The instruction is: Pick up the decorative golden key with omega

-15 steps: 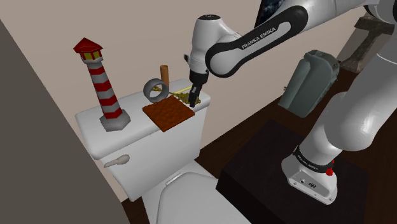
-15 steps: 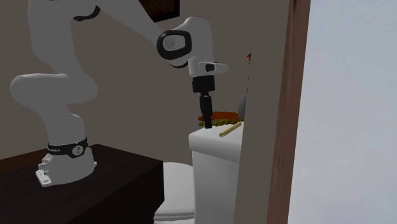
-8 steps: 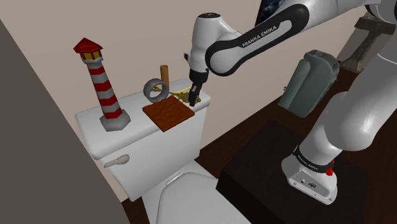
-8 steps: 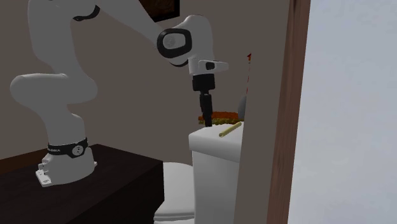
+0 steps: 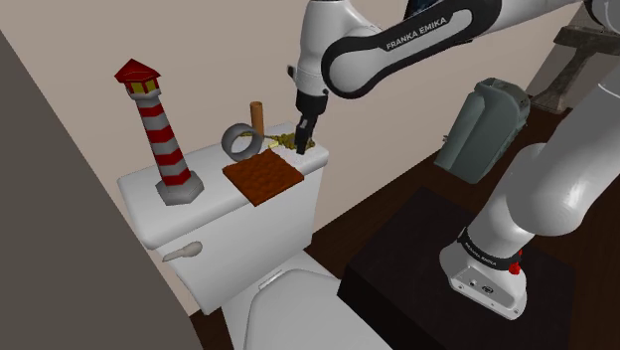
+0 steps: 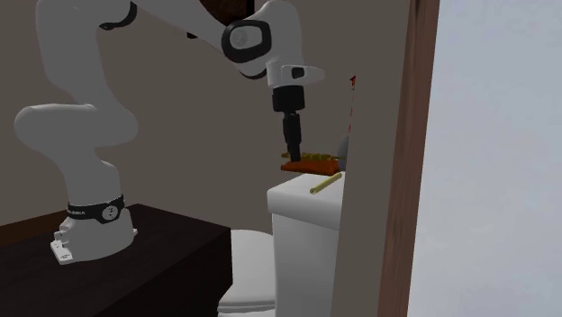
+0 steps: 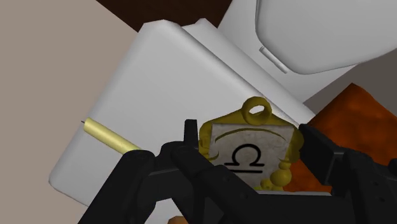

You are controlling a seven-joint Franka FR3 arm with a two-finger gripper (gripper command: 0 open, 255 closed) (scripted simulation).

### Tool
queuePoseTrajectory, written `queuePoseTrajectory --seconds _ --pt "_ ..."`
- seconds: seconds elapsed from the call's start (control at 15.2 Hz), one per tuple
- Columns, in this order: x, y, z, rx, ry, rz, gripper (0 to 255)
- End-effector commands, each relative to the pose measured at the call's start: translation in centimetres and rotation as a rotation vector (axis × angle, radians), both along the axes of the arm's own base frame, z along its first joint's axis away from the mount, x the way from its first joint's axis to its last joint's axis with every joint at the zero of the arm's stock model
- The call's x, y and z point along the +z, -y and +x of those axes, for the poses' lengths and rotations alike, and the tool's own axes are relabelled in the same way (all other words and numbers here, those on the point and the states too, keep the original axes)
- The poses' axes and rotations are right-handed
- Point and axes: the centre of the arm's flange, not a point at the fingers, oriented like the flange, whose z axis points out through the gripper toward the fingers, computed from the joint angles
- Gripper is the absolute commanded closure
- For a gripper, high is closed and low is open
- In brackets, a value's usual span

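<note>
The golden key point(image 7: 249, 147) has an ornate plaque bearing a black omega sign and a ring at its far end. My gripper point(image 7: 251, 162) is shut on it, the black fingers point(image 7: 321, 153) clasping the plaque from both sides. In the shoulder view the gripper point(image 5: 301, 142) hangs a little above the right end of the white toilet tank lid point(image 5: 214, 169), with the key point(image 5: 287, 139) gold beside the fingertips. The second exterior view shows the gripper point(image 6: 292, 153) pointing down above the tank point(image 6: 302, 212).
On the lid stand a red-and-white lighthouse point(image 5: 159, 129), a grey ring point(image 5: 241, 141), a brown cylinder point(image 5: 257, 113), a brown tile point(image 5: 261, 176) and a thin yellow stick point(image 7: 111, 137). A grey bin point(image 5: 484, 127) is past the dark stand point(image 5: 437, 259). The wall is close behind.
The gripper has risen from the tank lid with the key clasped in it. The things on the lid have stayed in place.
</note>
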Motion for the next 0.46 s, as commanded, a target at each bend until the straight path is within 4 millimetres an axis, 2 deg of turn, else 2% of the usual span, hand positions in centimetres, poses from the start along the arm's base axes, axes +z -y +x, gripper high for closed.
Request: queuePoseTrajectory --seconds 0.0,0.26,0.4 --pt "1.0 0.1 -0.1 0.000 0.000 0.000 255" --pt "3.1 0.1 -0.1 0.000 0.000 0.000 255" --pt "3.2 0.1 -0.1 0.000 0.000 0.000 255"
